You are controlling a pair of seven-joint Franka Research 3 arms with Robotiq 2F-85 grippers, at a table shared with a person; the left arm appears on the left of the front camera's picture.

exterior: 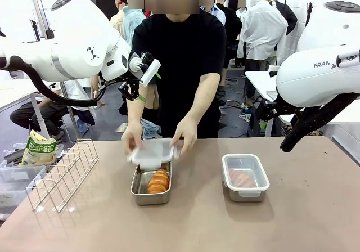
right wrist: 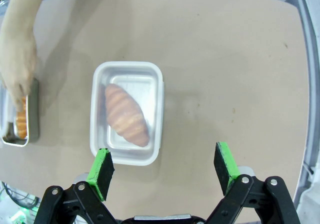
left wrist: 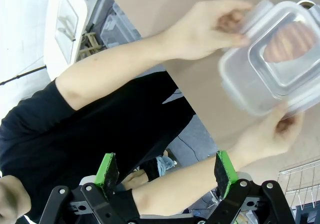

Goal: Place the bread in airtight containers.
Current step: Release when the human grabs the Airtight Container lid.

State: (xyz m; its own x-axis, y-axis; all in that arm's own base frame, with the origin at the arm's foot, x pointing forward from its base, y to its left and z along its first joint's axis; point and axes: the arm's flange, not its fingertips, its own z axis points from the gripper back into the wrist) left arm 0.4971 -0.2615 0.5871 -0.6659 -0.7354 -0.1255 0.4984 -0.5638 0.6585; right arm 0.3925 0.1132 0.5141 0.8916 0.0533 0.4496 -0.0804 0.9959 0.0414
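Observation:
A person's two hands hold a clear white-rimmed lid [exterior: 152,152] over the far end of the left steel tin [exterior: 140,193], where a golden bread roll [exterior: 159,180] lies. The right tin [exterior: 245,177] stands lidded with a second roll [exterior: 242,178] inside. My left gripper [exterior: 138,89] hangs high in front of the person; its wrist view shows it [left wrist: 167,169] open, above the lid [left wrist: 250,84]. My right gripper [right wrist: 165,169] is open and empty above the lidded tin [right wrist: 127,79] and its roll [right wrist: 126,115]; the left tin [right wrist: 33,109] is at that picture's left edge.
A white wire rack [exterior: 62,173] stands at the table's left, with a yellow-green bag [exterior: 38,149] and clear bins beyond the edge. Bare brown tabletop [exterior: 225,224] spreads in front of and between the tins. The right arm [exterior: 315,77] hangs over the table's right side.

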